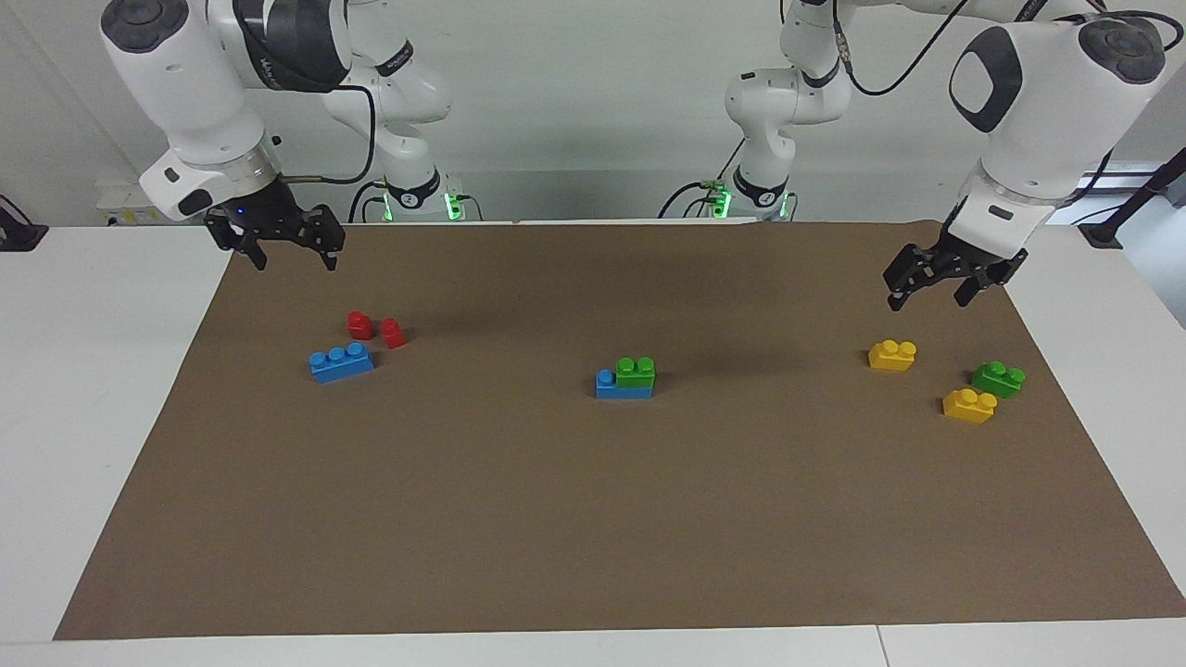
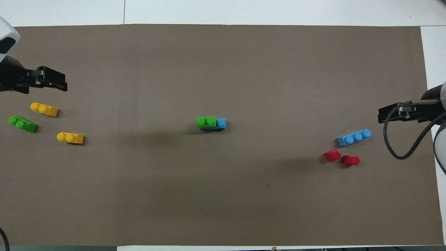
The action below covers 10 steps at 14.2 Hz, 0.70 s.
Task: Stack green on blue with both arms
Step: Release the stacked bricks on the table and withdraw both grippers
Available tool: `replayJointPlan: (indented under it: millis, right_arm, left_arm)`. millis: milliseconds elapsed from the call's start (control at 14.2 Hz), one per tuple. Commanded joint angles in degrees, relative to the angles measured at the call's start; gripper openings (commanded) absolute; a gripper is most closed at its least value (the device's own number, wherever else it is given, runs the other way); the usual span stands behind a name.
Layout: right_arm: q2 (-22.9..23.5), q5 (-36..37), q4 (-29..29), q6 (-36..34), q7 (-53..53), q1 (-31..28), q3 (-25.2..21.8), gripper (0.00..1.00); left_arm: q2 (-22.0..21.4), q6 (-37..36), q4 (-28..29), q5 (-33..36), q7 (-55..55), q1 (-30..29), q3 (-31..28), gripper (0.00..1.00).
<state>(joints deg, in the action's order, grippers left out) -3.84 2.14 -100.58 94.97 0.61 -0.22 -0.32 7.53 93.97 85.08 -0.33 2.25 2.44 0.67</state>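
At the mat's middle a green brick sits stacked on a blue brick, leaving one blue stud bare. A second blue brick lies at the right arm's end. A second green brick lies at the left arm's end. My right gripper hangs open and empty, raised over the mat's edge at its own end. My left gripper is also open and empty, raised over the mat by the yellow bricks.
Two red blocks stand beside the loose blue brick, nearer to the robots. Two yellow bricks flank the loose green one. A brown mat covers the white table.
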Motion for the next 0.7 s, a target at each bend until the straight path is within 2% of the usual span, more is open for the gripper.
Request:
replayJointPlan:
  millis: [0, 211, 633]
  right_arm:
    - [1.5, 1.0, 2.6, 1.0, -1.2, -1.0, 0.8, 1.00]
    - [1.5, 0.1, 2.5, 1.0, 1.1, -1.0, 0.8, 1.00]
    - [1.4, -3.5, 2.6, 0.2, 3.5, -1.0, 0.8, 1.00]
  left_arm:
    - [-0.2, -2.7, -0.7, -1.3, 0.9, -0.5, -0.1, 1.00]
    - [-1.7, -1.3, -0.2, 1.4, 0.7, 0.5, 0.7, 1.00]
    - [-1.8, -2.3, -0.7, 1.2, 0.7, 0.3, 0.6, 1.00]
